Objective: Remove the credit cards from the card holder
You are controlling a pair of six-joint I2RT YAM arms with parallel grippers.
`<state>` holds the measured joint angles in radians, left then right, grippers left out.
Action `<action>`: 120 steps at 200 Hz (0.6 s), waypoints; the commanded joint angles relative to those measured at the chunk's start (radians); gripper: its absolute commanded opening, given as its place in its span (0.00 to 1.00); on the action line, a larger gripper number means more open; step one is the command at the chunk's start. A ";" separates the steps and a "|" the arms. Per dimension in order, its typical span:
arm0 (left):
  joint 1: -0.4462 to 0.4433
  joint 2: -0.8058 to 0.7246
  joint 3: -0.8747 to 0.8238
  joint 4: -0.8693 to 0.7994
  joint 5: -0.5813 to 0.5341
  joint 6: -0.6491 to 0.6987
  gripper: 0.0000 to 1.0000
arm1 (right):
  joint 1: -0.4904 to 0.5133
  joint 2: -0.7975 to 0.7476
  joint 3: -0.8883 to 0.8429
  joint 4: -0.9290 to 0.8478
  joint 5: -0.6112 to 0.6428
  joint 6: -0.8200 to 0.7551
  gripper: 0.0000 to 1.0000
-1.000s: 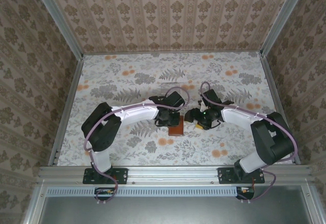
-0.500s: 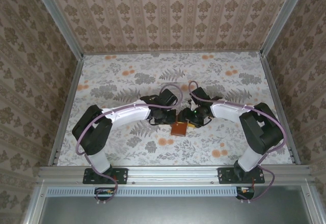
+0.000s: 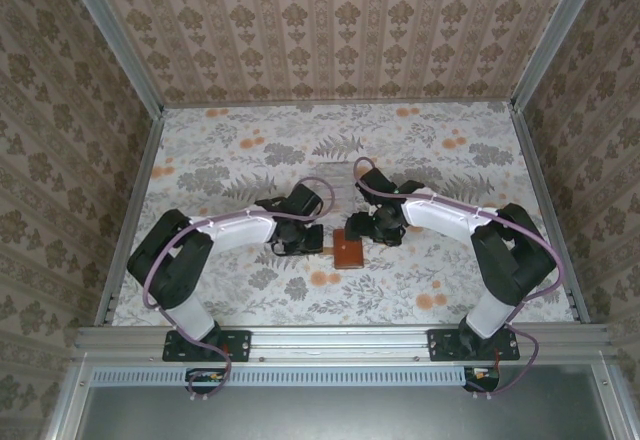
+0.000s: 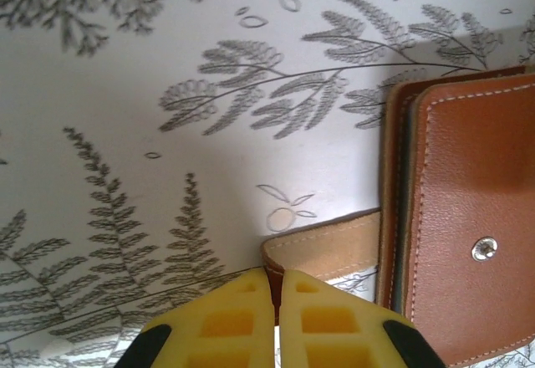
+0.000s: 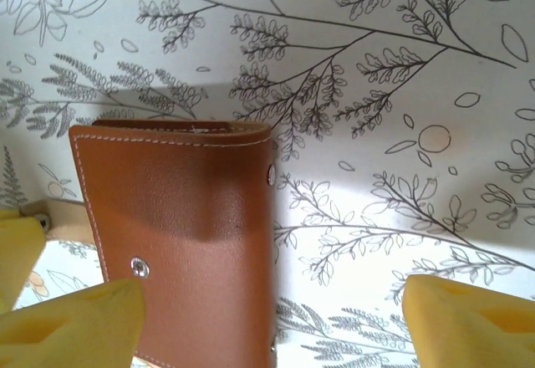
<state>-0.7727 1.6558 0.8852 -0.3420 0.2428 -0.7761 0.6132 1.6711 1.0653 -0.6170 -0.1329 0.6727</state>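
Brown damask-patterned walls (image 3: 330, 20) enclose a worktop (image 3: 230, 150) covered in fern-and-orange-blossom print, edged by aluminium rails (image 3: 340, 341).

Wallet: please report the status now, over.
Left pincer shut on strap of wallet. Right pincer open, over wallet. Wallet closed, flat on table. Nothing blocks it.

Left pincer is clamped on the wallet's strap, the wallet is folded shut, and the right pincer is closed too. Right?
Not quite: the right pincer is open. The right wrist view shows its yellow fingers standing wide apart, gripping nothing. The rest holds: the left pincer is clamped on the strap, and the wallet is folded shut.
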 commanded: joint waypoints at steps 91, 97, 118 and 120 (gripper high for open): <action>0.117 -0.073 -0.270 0.336 0.230 -0.086 0.08 | 0.154 0.222 0.267 -0.238 0.171 -0.005 1.00; 0.121 -0.071 -0.280 0.356 0.241 -0.094 0.08 | 0.159 0.233 0.278 -0.244 0.177 -0.002 1.00; 0.124 -0.070 -0.295 0.374 0.249 -0.098 0.08 | 0.165 0.265 0.300 -0.254 0.178 0.005 1.00; 0.124 -0.071 -0.297 0.375 0.250 -0.099 0.07 | 0.165 0.267 0.301 -0.253 0.179 0.007 1.00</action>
<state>-0.6498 1.5749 0.6281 0.0242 0.4721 -0.8467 0.7704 1.9003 1.3247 -0.8055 0.0048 0.6582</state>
